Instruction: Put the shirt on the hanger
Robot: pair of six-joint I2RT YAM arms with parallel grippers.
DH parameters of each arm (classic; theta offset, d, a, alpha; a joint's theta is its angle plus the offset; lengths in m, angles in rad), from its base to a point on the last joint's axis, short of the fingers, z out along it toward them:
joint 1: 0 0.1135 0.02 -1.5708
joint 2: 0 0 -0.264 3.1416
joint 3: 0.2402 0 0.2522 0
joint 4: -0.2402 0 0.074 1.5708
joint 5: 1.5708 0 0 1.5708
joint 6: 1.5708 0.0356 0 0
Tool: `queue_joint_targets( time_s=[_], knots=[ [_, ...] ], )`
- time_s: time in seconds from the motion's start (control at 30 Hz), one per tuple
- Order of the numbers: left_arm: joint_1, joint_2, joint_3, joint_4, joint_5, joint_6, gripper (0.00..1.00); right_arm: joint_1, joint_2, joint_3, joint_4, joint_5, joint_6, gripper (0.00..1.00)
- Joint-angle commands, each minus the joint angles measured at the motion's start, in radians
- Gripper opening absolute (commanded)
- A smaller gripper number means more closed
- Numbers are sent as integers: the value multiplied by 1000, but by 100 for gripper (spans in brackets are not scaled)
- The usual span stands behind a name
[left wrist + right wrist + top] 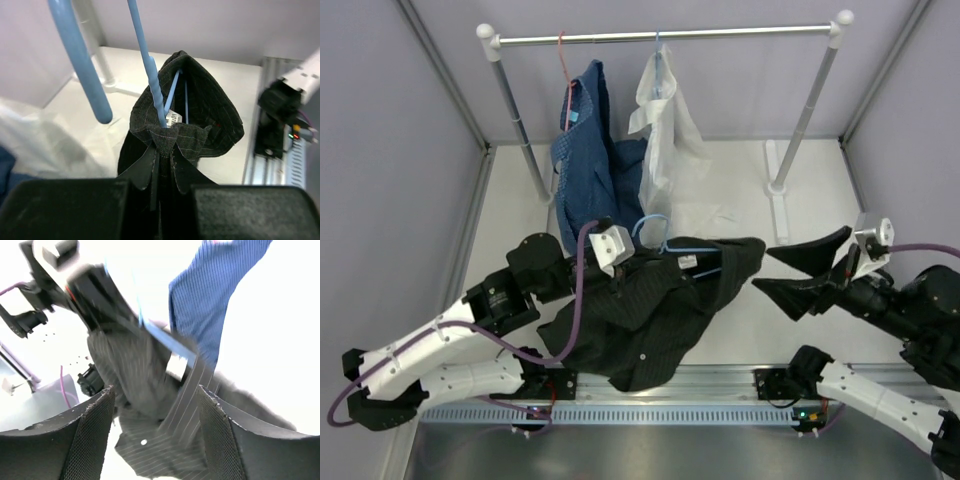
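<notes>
Our left pincer (623, 268) pinches the collar of the shirt (650, 315) around the hanger (672, 243) mid-table (740, 200), our right pincer (761, 268) spread alongside it on the right, gripping nothing — we fear the unsupported shoulder slipping off the wire.

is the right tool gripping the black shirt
No, the right tool stands open beside the shirt, with nothing between its jaws.

Shirt (650, 320) on hanger (690, 249), R claw (760, 267) open
</notes>
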State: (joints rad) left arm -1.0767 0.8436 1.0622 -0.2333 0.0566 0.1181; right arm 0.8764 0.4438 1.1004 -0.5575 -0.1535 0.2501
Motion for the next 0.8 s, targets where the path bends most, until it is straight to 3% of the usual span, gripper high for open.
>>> queue_joint_targets(
  time_s=[0.0,0.23,0.57,0.77],
  knots=[
    [0,38,8,38,299,34,0,12,94,79,-153,-38,-150,65],
    [0,135,42,37,607,44,0,13,245,102,5,-380,-281,63],
    [0,212,81,37,669,43,0,12,262,-31,269,-521,-184,51],
    [0,233,97,37,687,43,0,12,280,-65,346,-552,-161,34]
  ],
)
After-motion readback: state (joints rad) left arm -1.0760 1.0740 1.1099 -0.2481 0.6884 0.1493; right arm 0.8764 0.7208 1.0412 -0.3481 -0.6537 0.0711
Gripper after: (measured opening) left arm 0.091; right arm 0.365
